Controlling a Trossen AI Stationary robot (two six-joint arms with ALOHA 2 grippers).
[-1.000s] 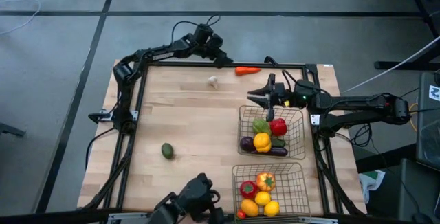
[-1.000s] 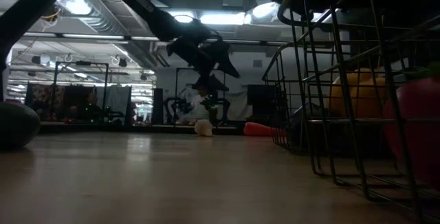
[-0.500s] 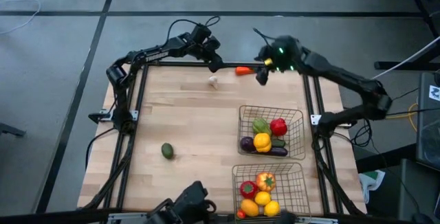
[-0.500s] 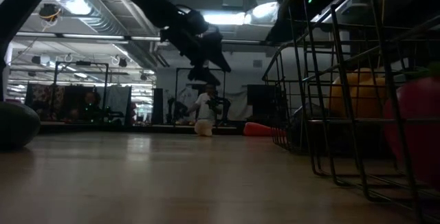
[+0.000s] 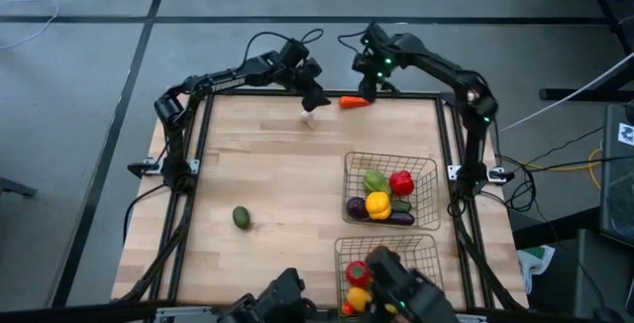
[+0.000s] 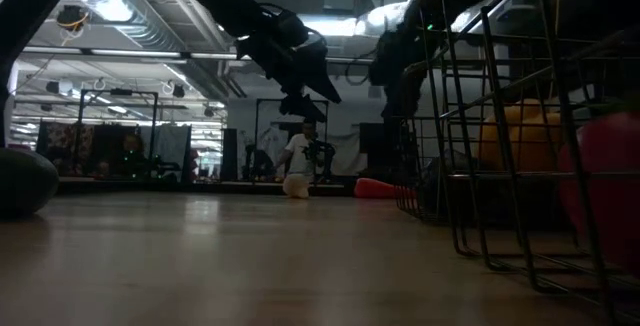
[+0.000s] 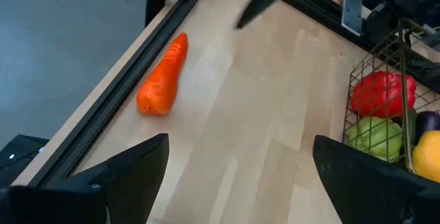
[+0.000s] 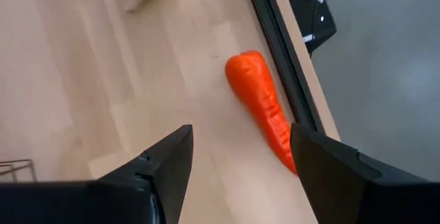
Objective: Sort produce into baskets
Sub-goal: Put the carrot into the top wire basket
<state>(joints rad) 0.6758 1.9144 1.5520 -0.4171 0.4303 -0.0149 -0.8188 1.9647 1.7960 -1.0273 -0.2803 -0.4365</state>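
An orange carrot (image 5: pixel 355 102) lies on the table against the far rail, and a white garlic (image 5: pixel 307 117) sits just left of it. My right gripper (image 5: pixel 365 87) hovers open above the carrot (image 8: pixel 265 110), its fingers on either side without touching. My left gripper (image 5: pixel 314 99) hangs open over the garlic and looks toward the carrot (image 7: pixel 163 83). A green avocado (image 5: pixel 241 217) rests on the bare wood at the left. Two wire baskets, the far one (image 5: pixel 428 164) and the near one (image 5: pixel 430 249), each hold several pieces of produce.
The black frame rail (image 5: pixel 396 93) runs along the far edge right behind the carrot. Both arms crowd the far middle of the table. A dark shape (image 5: pixel 396 283) at the near edge covers part of the near basket. Open wood lies between the avocado and the baskets.
My right gripper has swung from above the far basket's far rim toward the table's far edge and tipped downward, ending over the carrot. My left gripper has shifted a little toward the garlic. The produce has stayed where it was.
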